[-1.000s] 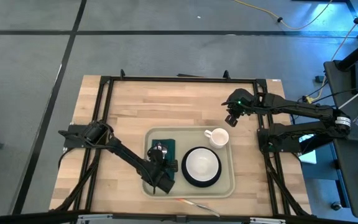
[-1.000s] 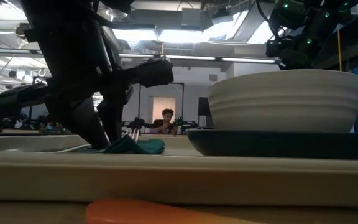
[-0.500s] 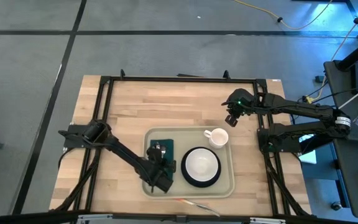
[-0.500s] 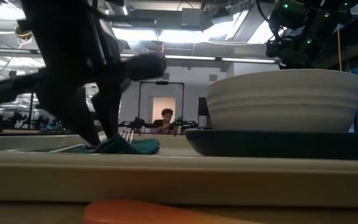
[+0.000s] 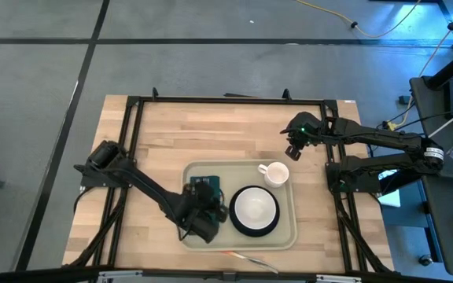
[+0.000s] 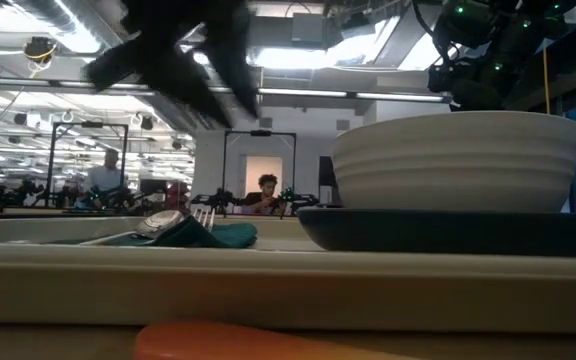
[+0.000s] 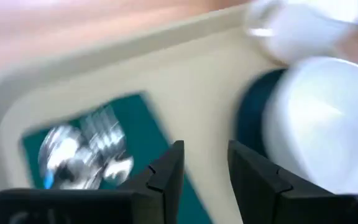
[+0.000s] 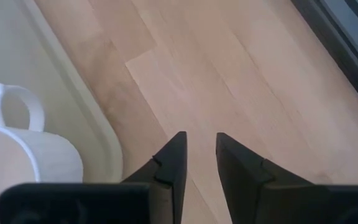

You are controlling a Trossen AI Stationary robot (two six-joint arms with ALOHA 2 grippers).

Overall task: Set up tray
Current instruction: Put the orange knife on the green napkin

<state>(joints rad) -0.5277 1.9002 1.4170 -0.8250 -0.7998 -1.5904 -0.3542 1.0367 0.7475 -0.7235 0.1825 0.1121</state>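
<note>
Nearest in the low view: blurred orange object (image 6: 268,340) at the table's front edge, cut off, can't identify. Behind it, large cream rectangular plastic tray (image 5: 288,233) with raised rim sits at centre-front of the wooden table (image 5: 171,134), long axis running left-right. In the tray: white ribbed bowl (image 5: 255,207) on a dark round plate (image 5: 232,222) at right-centre; white handled mug (image 5: 276,173) at far right corner; dark green napkin (image 5: 211,184) at left with silver cutlery (image 6: 173,219) lying on it, fork tines showing, pieces hard to separate. Left gripper (image 7: 205,165) hovers above the napkin, fingers narrowly apart, holding nothing; motion-blurred. Right gripper (image 8: 200,155) hangs beyond the tray's far right corner over bare wood, fingers slightly apart, empty. Person (image 6: 269,188) far back in the room.
</note>
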